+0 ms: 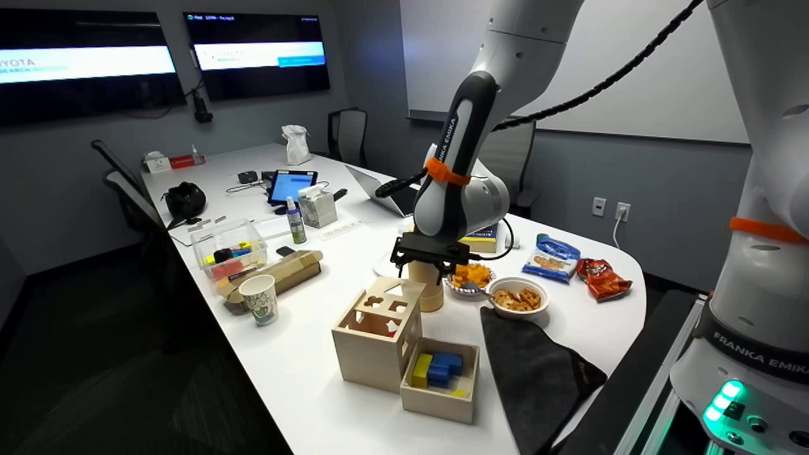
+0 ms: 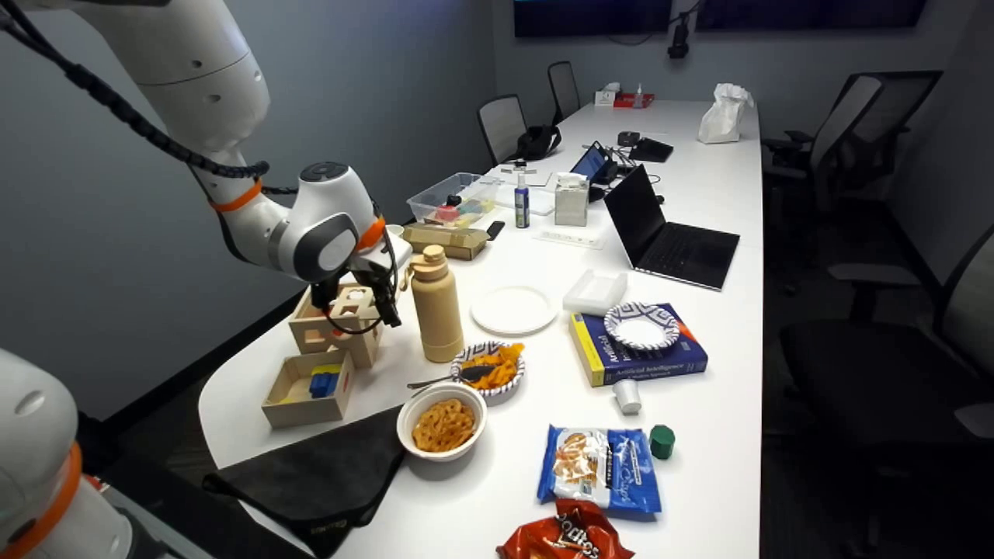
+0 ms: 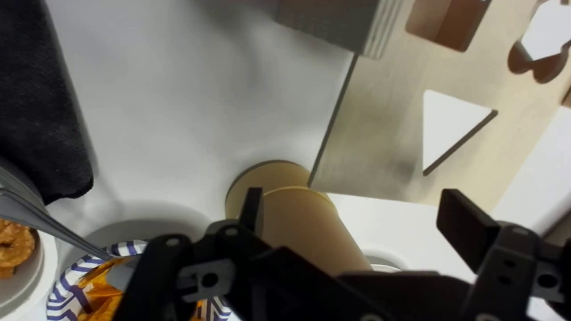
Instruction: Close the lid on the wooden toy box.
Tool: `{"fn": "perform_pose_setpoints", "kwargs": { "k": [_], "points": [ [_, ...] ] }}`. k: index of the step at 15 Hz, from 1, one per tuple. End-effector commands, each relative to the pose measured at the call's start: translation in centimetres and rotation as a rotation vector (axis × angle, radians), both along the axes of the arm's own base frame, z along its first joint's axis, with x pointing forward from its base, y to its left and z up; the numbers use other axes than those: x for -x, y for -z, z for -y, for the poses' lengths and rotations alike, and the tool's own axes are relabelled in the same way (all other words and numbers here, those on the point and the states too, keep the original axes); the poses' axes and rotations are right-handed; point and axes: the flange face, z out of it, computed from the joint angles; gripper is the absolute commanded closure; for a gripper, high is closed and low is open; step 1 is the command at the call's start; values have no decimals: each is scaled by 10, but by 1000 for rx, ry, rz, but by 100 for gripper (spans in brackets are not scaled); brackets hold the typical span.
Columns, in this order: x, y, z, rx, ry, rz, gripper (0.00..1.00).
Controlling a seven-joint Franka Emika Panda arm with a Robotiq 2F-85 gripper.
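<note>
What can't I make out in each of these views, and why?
Tan bottle, in an exterior view: upper part mostly behind the gripper.
Lid, wrist view: cut off by top and right edges.
Tablet, in an exterior view: screen text too small.
Pretzel bowl, wrist view: cut off by left edge.

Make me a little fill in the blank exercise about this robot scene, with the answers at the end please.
The gripper is ____, not shut.
In the wrist view, the shape cut in the lid nearest the gripper is a ____.
The tray beside the wooden toy box holds blocks in yellow and ____.
The bottle stands ____, not lying down.
Missing words: open; triangle; blue; upright.
</note>
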Motion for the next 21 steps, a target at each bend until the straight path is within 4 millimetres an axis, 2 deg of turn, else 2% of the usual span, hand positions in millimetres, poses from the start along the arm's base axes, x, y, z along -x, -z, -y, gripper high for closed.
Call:
{"fn": "perform_pose_setpoints", "kwargs": {
  "k": [1, 5, 14, 21],
  "points": [
    [-8, 10, -2, 23, 8, 35, 0],
    [-12, 15, -1, 47, 22, 68, 0],
    [-16, 25, -15, 63, 17, 84, 0],
    [-15, 15, -25, 23, -1, 87, 0]
  ]
}}
